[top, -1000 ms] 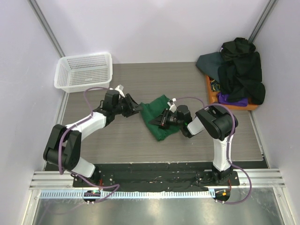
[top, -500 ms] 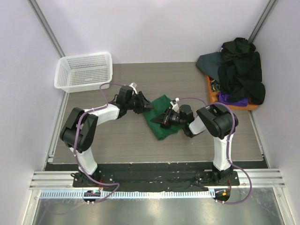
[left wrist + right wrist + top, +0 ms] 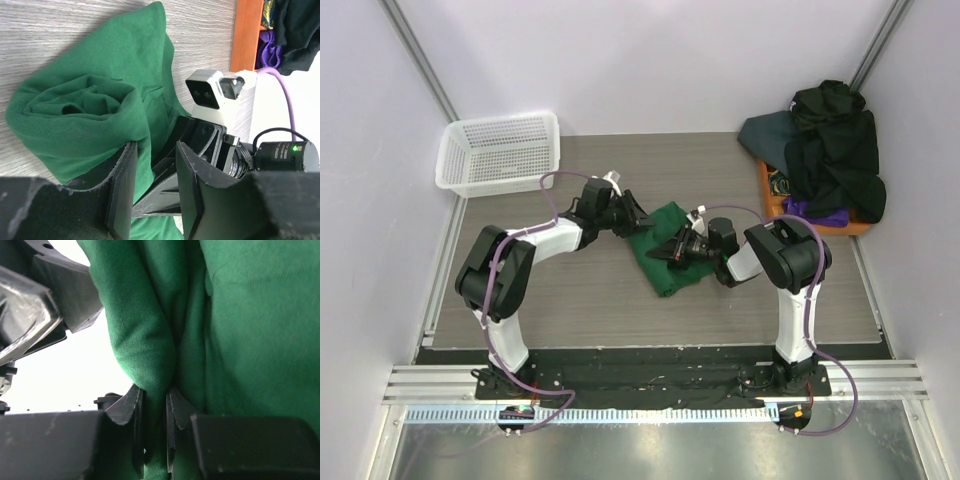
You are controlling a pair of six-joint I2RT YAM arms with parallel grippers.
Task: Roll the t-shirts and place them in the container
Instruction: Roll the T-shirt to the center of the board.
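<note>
Progress: bringing the left gripper (image 3: 638,224), jaws apart, in against the green t-shirt (image 3: 665,280) lying left of the orange tray (image 3: 771,200); keeping the right gripper (image 3: 155,397) pinched on its fold; likely setting up a roll.

Overhead view: I see even, diffuse light, soft shadows on the counter (image 3: 580,290), and glare on the metal strip (image 3: 640,450) at the near edge. Right wrist view: green t-shirt (image 3: 250,315) weave sharp, background blown out white, right claw (image 3: 155,395) dark and soft-edged.
</note>
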